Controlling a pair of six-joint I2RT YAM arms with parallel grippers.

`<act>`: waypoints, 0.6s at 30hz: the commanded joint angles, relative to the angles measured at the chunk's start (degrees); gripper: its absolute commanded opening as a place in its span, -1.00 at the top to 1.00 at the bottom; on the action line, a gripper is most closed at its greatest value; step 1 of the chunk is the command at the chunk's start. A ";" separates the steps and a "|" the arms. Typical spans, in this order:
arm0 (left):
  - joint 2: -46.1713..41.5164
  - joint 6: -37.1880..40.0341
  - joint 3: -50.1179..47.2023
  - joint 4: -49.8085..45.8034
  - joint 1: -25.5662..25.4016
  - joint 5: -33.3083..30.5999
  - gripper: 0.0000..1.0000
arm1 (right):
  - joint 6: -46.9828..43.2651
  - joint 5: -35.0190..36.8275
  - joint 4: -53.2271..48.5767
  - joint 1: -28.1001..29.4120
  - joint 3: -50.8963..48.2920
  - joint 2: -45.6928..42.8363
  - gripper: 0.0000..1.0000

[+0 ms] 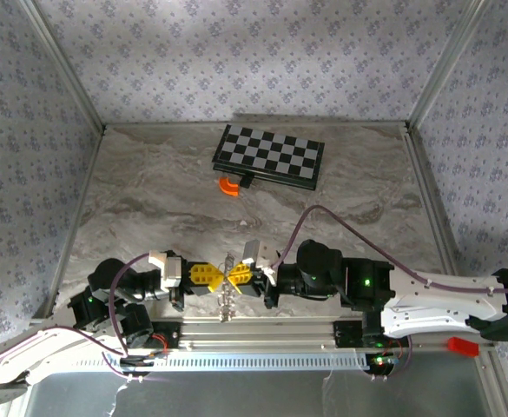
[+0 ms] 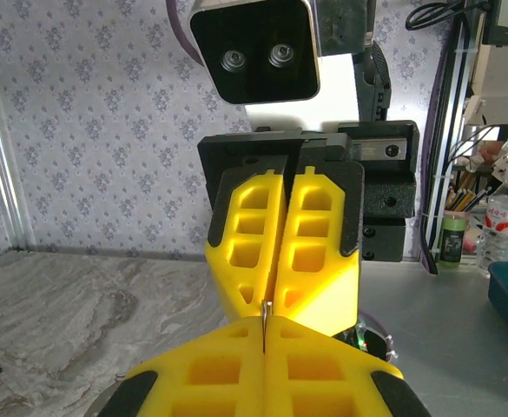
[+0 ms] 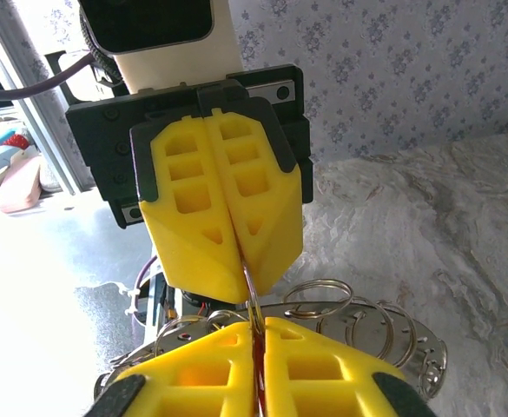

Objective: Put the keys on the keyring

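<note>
Both grippers meet tip to tip above the table's near edge. My left gripper [image 1: 220, 277] [image 2: 265, 325] is shut on a thin silver edge, the keyring [image 2: 266, 311] [image 3: 250, 294]. Facing it, my right gripper [image 1: 234, 277] [image 3: 255, 325] is shut too, with the red-headed key [image 3: 258, 373] showing as a red sliver between its pads, against the ring wire. The silver keys [image 3: 384, 334] [image 1: 227, 304] and wire loops hang fanned out below the fingertips. How the red key sits on the ring is hidden by the yellow fingers.
A black-and-white chessboard [image 1: 269, 156] lies at the back of the marble table, with an orange curved piece [image 1: 227, 186] just in front of it. An aluminium rail [image 1: 262, 332] runs along the near edge under the grippers. Patterned walls close three sides.
</note>
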 commanded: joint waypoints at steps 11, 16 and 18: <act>-0.56 0.54 2.86 1.73 -0.43 1.31 1.00 | 0.62 -2.09 0.66 -0.30 2.32 1.20 0.72; -0.49 0.54 2.75 1.88 -0.37 1.40 1.00 | 0.71 -2.03 0.95 -0.38 1.91 1.15 0.79; -0.55 0.49 2.79 1.64 -0.35 1.41 1.00 | 0.80 -1.89 0.86 -0.39 1.85 1.09 0.86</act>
